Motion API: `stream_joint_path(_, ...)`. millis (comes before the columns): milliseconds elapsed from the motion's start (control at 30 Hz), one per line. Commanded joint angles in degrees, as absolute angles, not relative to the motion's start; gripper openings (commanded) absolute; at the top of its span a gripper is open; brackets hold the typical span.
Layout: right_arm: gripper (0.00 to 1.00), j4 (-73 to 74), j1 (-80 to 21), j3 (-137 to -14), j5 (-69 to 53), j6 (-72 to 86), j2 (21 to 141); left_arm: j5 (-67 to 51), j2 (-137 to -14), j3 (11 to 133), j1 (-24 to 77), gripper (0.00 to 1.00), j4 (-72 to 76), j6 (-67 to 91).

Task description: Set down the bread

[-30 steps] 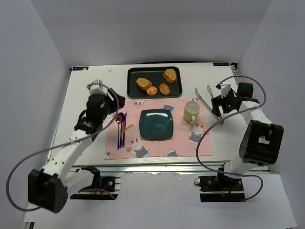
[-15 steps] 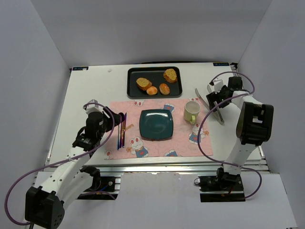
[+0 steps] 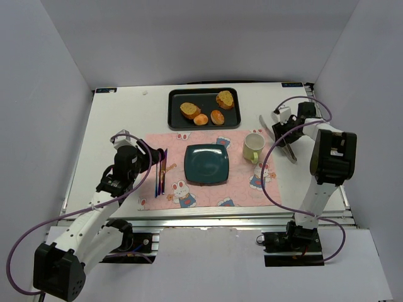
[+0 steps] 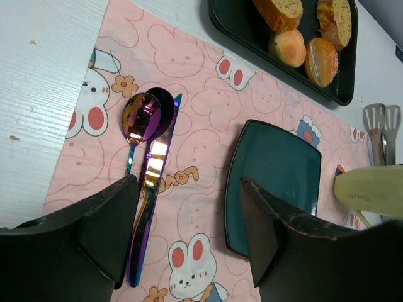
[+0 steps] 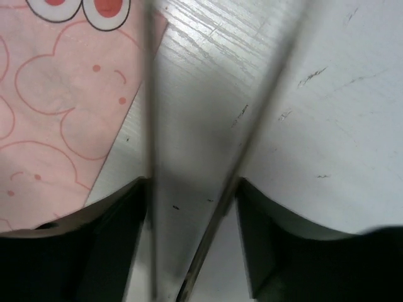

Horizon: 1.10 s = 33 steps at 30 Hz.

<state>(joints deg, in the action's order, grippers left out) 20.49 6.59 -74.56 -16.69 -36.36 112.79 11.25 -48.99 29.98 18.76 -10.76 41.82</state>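
The bread is two small round golden buns (image 3: 200,119) (image 3: 217,117) lying in the black tray (image 3: 173,116) at the back; the left wrist view shows them too (image 4: 290,48) (image 4: 322,53). The dark teal plate (image 3: 206,163) (image 4: 277,170) sits bare on the pink placemat (image 3: 208,195). My left gripper (image 3: 137,158) (image 4: 189,185) hovers open over the mat's left edge, by the cutlery. My right gripper (image 3: 284,129) (image 5: 192,182) is low over the metal tongs (image 3: 277,129) (image 5: 149,94) on the table at the right, its fingers against both tong arms.
Two larger toasted pieces (image 3: 190,110) (image 3: 225,99) share the tray with the buns. A yellow-green cup (image 3: 253,146) (image 4: 371,192) stands at the mat's right. An iridescent spoon (image 4: 141,116) and knife (image 4: 151,207) lie at the mat's left.
My left arm drew back toward the near left of the mat. My right arm moved toward the back and down onto the tongs, and its jaws have narrowed around them.
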Motion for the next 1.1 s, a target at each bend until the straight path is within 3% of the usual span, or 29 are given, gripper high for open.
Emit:
stream_joint_path(0,0.59,21.80,6.24,-75.32,-15.73,-37.09,115.22,11.78,-48.43,31.46,18.54,0.75,-10.90,41.66)
stream_joint_path(100,0.34,20.13,6.24,-74.19,-13.19,-37.00,114.70,12.22,-48.08,31.82,18.54,0.75,-11.34,41.57)
stream_joint_path(200,0.20,17.67,6.33,-72.69,-12.04,-36.91,112.42,12.31,-47.37,31.55,18.54,0.75,-11.60,41.75)
stream_joint_path(367,0.14,19.33,6.24,-77.07,-17.20,-34.37,106.63,12.22,-47.11,31.55,18.54,0.74,-11.51,41.75)
stream_joint_path(500,0.22,28.62,4.40,-90.22,-24.69,-33.66,105.47,11.78,-47.28,31.82,18.54,0.74,-10.29,42.10)
stream_joint_path(700,0.36,31.55,-4.03,-97.11,-24.96,-34.98,104.94,10.90,-48.51,32.34,18.54,0.74,-9.14,42.36)
stream_joint_path(1067,0.41,33.57,-14.06,-103.00,-23.91,-35.60,106.08,10.90,-47.02,31.55,18.54,0.74,-9.23,43.42)
